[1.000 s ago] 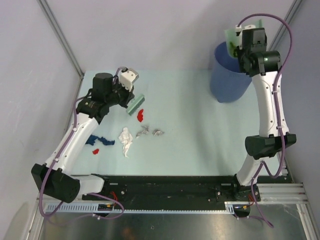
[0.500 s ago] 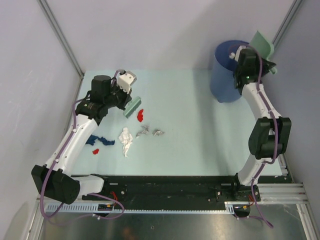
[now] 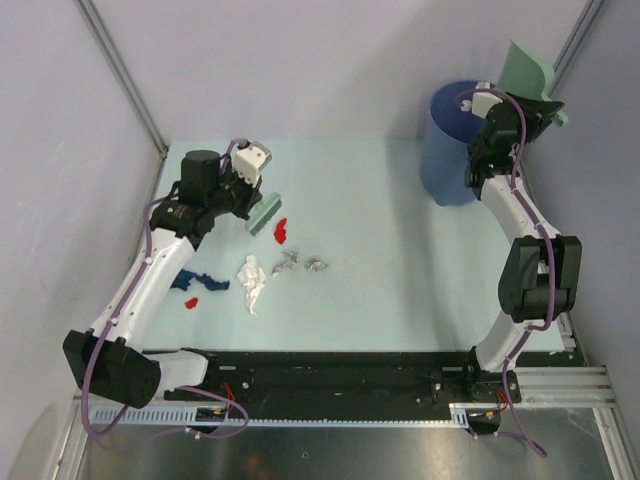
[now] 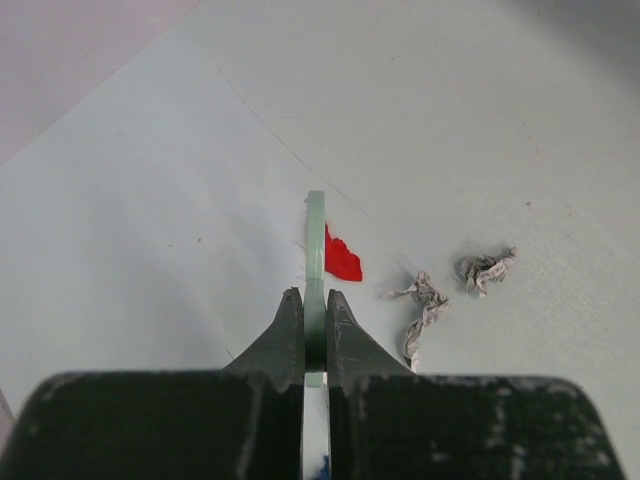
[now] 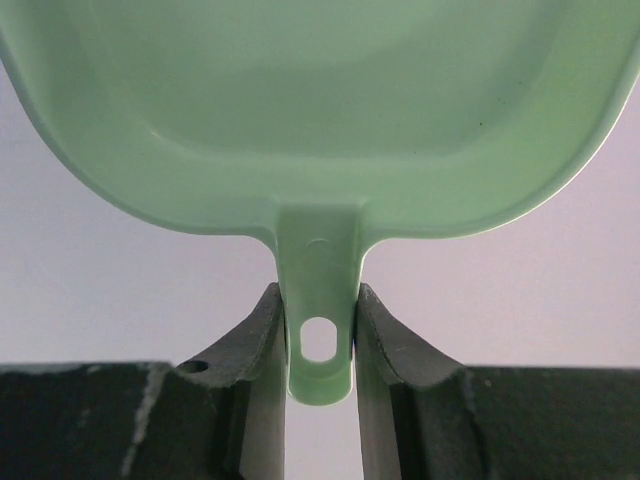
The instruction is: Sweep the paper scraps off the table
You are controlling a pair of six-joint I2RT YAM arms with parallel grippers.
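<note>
paper scraps (image 3: 252,272) on counter (image 3: 390,240) | left end effector (image 4: 311,297) grips brush (image 4: 316,225) | right end effector (image 5: 316,292) grips dustpan (image 5: 300,110) aloft | best: land lip flat first

Text and numbers: none could be read.
Pale mint-green tabletop (image 3: 400,250): showed no legible marks.
Pale green plastic dustpan (image 5: 320,100): showed none either.

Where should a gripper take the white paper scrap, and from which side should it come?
Take the white paper scrap at its bulkier far end, coming straight down, jaws across its narrow width. It lies low on the table, stretched toward the near edge, so a sideways approach would likely find little to clamp.
</note>
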